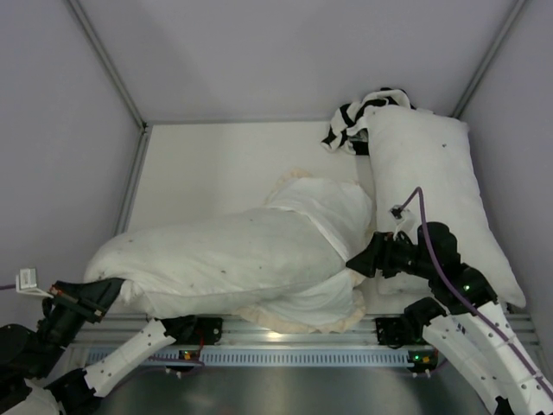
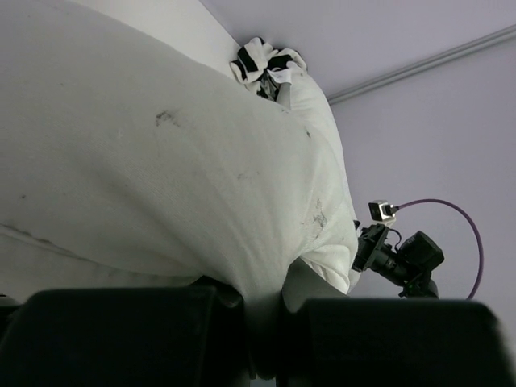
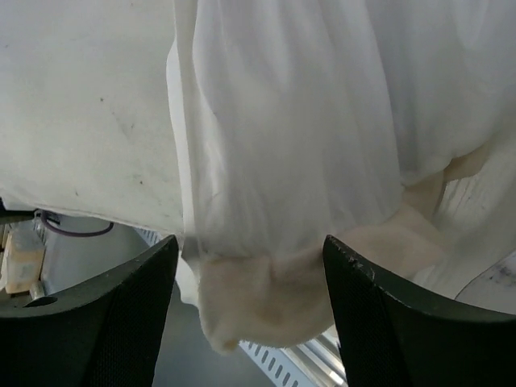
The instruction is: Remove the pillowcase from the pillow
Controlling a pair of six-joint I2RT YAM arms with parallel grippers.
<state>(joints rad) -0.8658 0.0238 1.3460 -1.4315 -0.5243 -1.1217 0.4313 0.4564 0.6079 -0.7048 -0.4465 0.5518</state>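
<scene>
- The plump white speckled pillow [image 1: 216, 255] lies across the near part of the pale tabletop [image 1: 207, 164]. Its left end is held up off the table.
- The soft pillowcase [image 1: 333, 212], cream-white face outward, is bunched around the pillow's right end. Most of the pillow lies bare to the left of it.
- The pillowcase's cream ruffled frill [image 1: 298, 320] shows along the near edge, under the pillow.
- The left pincer [image 2: 262, 310] is pressed together on a fold of the pillow's fabric at its left end.
- The right pincer [image 3: 250, 246] is spread wide at the pillowcase's near right corner. The thin white cloth and its frill hang between the two black fingers [image 3: 403, 322].
- A longer plain white pillow [image 1: 432, 190] lies along the right side, just beside the pillowcase.
- A small black-and-white patterned cloth [image 1: 363, 117] sits crumpled at that pillow's far end.
</scene>
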